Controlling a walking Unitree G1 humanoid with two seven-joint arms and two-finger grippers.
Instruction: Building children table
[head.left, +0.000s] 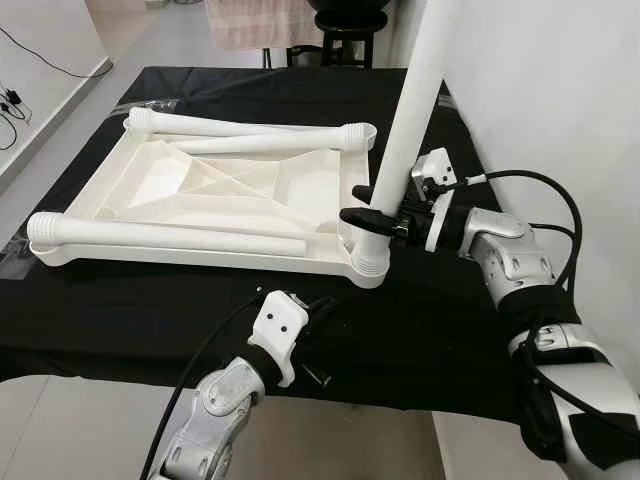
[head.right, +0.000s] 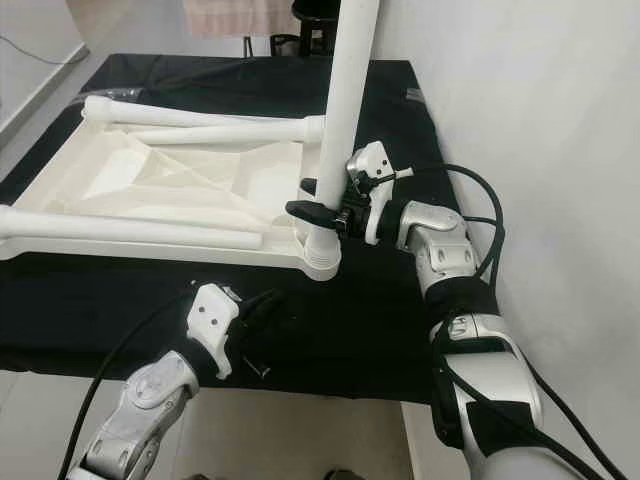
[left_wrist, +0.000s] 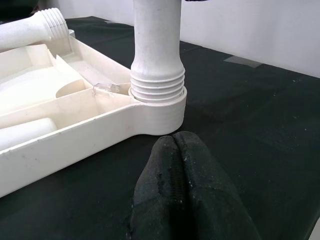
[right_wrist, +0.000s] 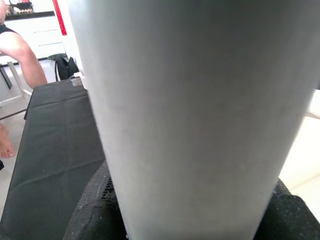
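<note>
Black cloth (head.left: 120, 300), R gripper (head.left: 372, 222) gripping leg (head.left: 405, 130)

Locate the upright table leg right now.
The upright leg stands in the near right corner socket of the upside-down white tabletop on the black cloth, gripped low by the right tool.

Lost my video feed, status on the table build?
Right gripper shut on upright table leg, seated in tabletop corner socket. Left gripper shut, empty, low on black cloth near that corner. Three legs lying across tabletop. Nothing in the way.
</note>
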